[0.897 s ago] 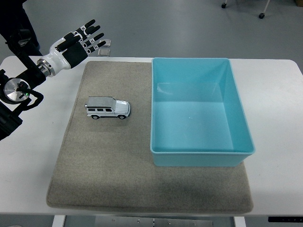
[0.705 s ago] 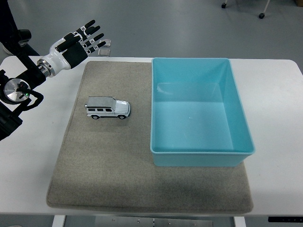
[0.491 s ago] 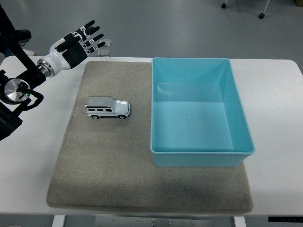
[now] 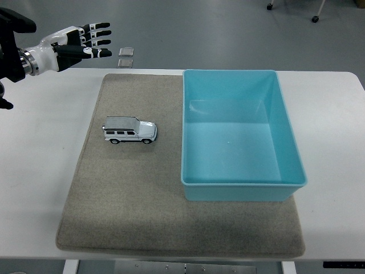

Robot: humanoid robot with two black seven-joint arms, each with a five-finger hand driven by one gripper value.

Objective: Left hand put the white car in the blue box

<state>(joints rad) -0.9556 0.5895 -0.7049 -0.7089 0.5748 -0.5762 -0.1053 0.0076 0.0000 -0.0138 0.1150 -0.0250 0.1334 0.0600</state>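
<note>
A small white toy car, shaped like a boxy off-roader with dark windows, sits upright on its wheels on a grey, felt-like rectangular mat that covers most of the white counter. The car lies on the left part of the mat, side-on to the camera with its nose turned toward the box, and nothing touches it. Right of the car, with a strip of bare mat between them, stands a light blue rectangular plastic box, open at the top and with nothing inside; it rests on the right part of the mat. Well up and to the left of the car, past the mat's far left corner, the left robot hand hangs in the air above the counter's far edge, its black and white fingers stretched out straight and slightly fanned, pointing to the right, grasping nothing. Its black forearm enters at the upper left corner of the view. On the floor beyond the counter, just right of the fingertips, lie two small pale square tiles. The car is on the mat, outside the box.
</note>
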